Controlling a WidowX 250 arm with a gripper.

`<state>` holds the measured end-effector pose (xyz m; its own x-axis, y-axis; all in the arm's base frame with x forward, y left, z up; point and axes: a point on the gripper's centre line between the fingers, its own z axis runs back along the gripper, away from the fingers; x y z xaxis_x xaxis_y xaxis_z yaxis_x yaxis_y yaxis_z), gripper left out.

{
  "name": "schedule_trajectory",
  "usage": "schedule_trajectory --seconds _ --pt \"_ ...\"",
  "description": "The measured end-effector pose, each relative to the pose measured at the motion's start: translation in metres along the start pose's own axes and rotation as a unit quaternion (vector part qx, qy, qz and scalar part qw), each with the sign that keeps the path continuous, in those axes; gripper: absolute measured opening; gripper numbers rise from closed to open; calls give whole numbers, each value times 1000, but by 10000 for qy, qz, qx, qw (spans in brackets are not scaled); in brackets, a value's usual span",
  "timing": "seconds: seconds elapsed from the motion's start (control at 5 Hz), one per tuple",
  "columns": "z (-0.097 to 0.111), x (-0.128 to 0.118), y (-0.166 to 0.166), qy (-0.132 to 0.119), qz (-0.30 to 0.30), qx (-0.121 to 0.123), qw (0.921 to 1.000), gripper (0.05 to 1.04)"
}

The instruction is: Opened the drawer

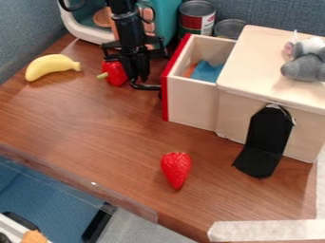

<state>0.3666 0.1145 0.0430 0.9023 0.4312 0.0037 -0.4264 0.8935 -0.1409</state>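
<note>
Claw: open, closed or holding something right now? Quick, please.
Claw: nearly closed; it hangs beside the open drawer.

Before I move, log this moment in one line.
drawer: open, blue item inside | gripper: at drawer handle | pepper: by gripper | strawberry, banana: on table

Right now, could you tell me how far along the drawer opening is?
Opening looks done: the red-fronted drawer stands out from the wooden box, something blue visible inside. The gripper hangs beside the red front; whether it holds the handle, I cannot tell. Probably only backing the arm away is left.
</note>
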Motion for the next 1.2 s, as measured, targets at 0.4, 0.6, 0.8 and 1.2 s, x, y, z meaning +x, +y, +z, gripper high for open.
schedule_trajectory --seconds 0.4,0.6,0.8,1.2 --pt "6 4 7 -29 60 -7 10000 215" --pt "22 21 9 -342 428 -106 9984 466" --pt "24 22 13 -373 525 -95 9979 778" --pt "65 24 3 -889 107 -141 9959 1000"
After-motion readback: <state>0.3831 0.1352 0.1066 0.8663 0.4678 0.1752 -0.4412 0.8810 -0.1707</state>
